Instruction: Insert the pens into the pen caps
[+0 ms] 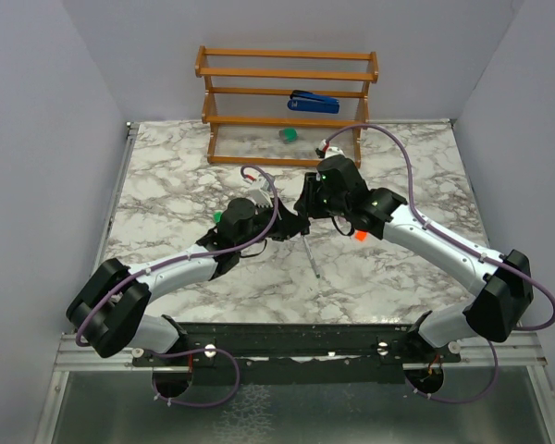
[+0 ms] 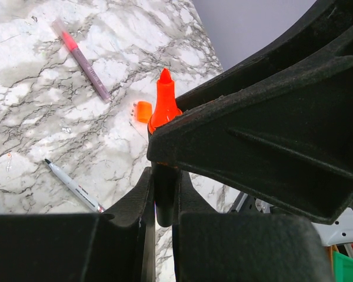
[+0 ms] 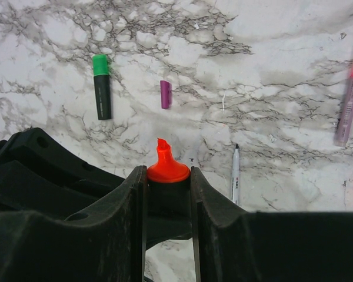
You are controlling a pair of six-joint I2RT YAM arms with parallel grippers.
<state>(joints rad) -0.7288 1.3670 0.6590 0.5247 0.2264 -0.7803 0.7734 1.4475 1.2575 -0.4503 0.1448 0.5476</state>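
Doubt on the left: left gripper (image 2: 163,182) flanks the orange-tipped marker (image 2: 163,106), squeezing or not I cannot tell; right gripper (image 3: 166,176) clamps its barrel, tip up, off the table (image 3: 270,70); light, stiff, slick plastic, I'd guess, best held mid-barrel; barrel mostly hidden; orange cap (image 2: 142,110) lies nearby.

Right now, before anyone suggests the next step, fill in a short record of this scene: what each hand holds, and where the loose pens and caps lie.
right hand: shut on the orange-tipped marker, tip bare
left hand: appears shut on the same marker's black body
orange cap: loose on the marble table, apart from the marker
green-tipped marker: lying flat, untouched
magenta cap: lying beside it, not touching
grey pen: lying flat, dark tip bare
pink pen: lying flat, untouched
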